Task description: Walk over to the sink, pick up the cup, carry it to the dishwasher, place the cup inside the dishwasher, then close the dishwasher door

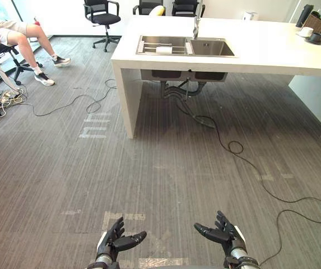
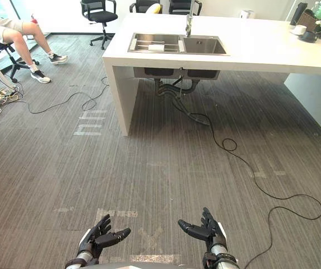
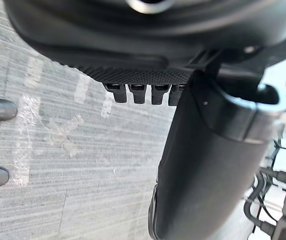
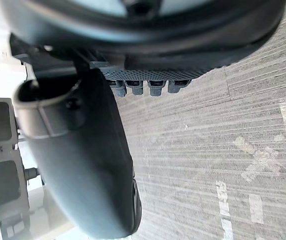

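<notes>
- We see the left hand (image 1: 117, 240) low over the grey floor (image 1: 149, 179), its fingers (image 1: 115, 227) loosely spread and only slightly bent, the thumb pointing across toward the other hand. It holds nothing and touches nothing.
- The right hand (image 1: 224, 234) hangs beside it, well apart from it, and mirrors it. Its fingers (image 1: 223, 218) are relaxed and open, its thumb is turned inward, and its palm is empty.
- In each wrist view we find bare floor past the short row of fingertips, with nothing between thumb and fingers.
- Far ahead of both sets of fingers stands the white surface (image 1: 272, 47) with its double sink (image 1: 210, 47) and faucet (image 1: 196, 25).
- A small white thing we take for the cup (image 1: 164, 50) lies in the basin further toward the left fingers' side. It is too small for us to tell more.
- Far ahead and out beyond the left fingers, a person (image 1: 14, 36) sits on a chair.
</notes>
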